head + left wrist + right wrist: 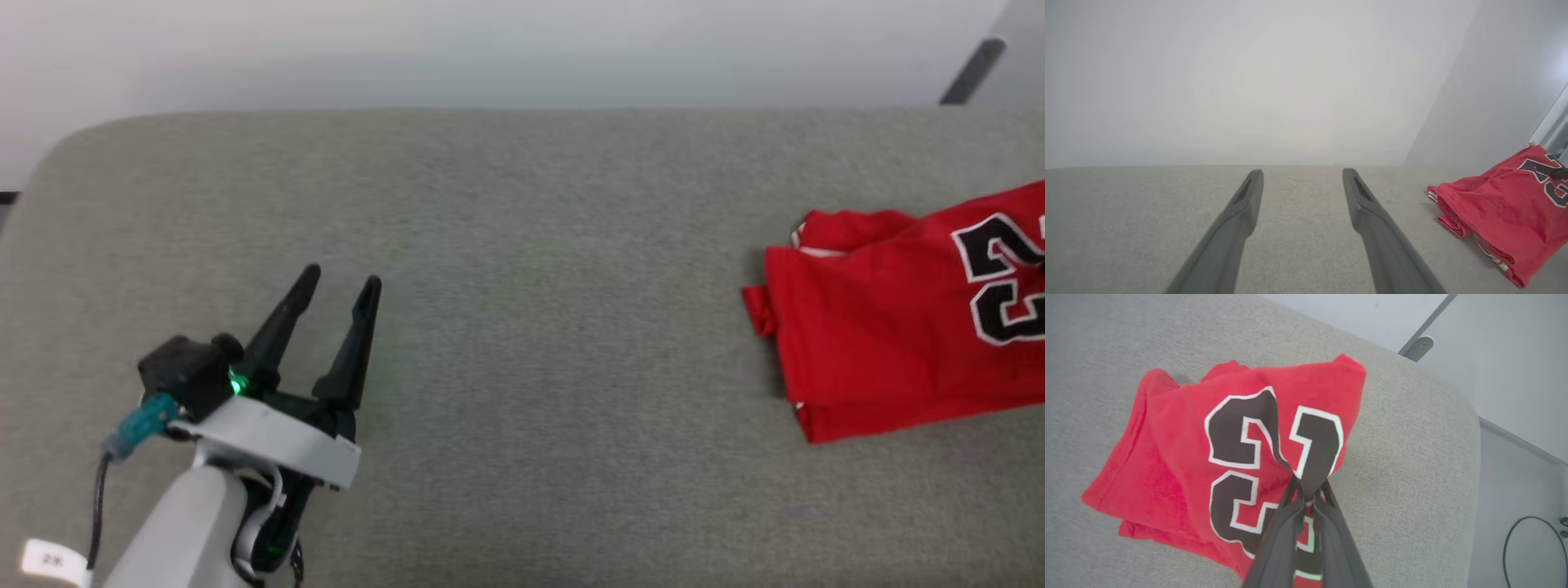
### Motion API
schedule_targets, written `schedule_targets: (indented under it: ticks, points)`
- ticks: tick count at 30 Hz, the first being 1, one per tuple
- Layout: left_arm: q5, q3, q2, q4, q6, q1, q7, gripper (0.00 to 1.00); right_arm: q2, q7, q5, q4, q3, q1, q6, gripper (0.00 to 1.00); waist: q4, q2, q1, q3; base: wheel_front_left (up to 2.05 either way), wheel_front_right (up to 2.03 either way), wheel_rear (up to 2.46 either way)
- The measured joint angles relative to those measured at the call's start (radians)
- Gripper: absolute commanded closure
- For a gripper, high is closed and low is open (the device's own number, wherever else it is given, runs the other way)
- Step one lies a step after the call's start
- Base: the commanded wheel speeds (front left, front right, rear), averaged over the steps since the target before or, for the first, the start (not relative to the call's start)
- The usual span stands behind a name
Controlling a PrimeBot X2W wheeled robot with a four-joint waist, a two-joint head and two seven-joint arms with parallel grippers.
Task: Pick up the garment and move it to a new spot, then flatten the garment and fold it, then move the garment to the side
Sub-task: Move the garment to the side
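Currently the garment point(890, 327) lies folded in a red stack at the right end of the grey counter point(522, 245), with its black number print facing up. The right claw point(1309, 494) is clenched on a pinch of cloth in the middle of that print. The cloth rises to a peak at the pinch, while the rest of the stack rests on the counter. The left claw point(341, 278) is released, jaws wide and holding nothing. It sits well above the counter's left part, well apart from the garment.

Treat the step in hand as the last one: moving the folded garment to the side. To do it well:

1. Note that the pinch appears to hold the top layer. Whether it reaches the lower layers cannot be told, so a high lift is likely to open the fold.
2. Drag low and slow, so that the layers travel together.
3. Watch the stacked edges on the garment's left side. If they slide apart, stop.
4. Mind the counter's right edge, which is near the garment.
5. Release only once the stack lies flat, then withdraw straight up.
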Motion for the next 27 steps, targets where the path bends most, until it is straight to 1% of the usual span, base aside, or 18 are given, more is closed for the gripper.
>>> schedule_targets:
  ticks: [8,16,21,27]
  points:
    - [0.0,-0.036,0.028,-0.001,0.0,-0.073,0.0,0.0,-0.047,-0.103,-0.008,0.04,0.055,-0.08,0.0,1.0,-0.085,0.0,0.0,0.065,0.0,0.0,0.0]
    - [-0.002,-0.068,0.056,0.003,0.0,-0.141,0.0,0.0,-0.099,-0.21,-0.044,0.108,0.117,-0.151,0.0,1.0,-0.157,0.0,0.0,0.136,0.0,0.0,0.0]
    - [-0.003,-0.089,0.064,0.002,0.0,-0.178,0.0,0.0,-0.133,-0.268,-0.054,0.165,0.153,-0.187,0.0,1.0,-0.184,0.0,0.0,0.184,0.0,0.0,0.0]
    - [-0.005,-0.112,0.075,0.001,0.0,-0.208,0.0,0.0,-0.159,-0.342,-0.118,0.247,0.195,-0.24,0.001,1.0,-0.198,0.0,0.0,0.237,0.0,0.0,0.0]
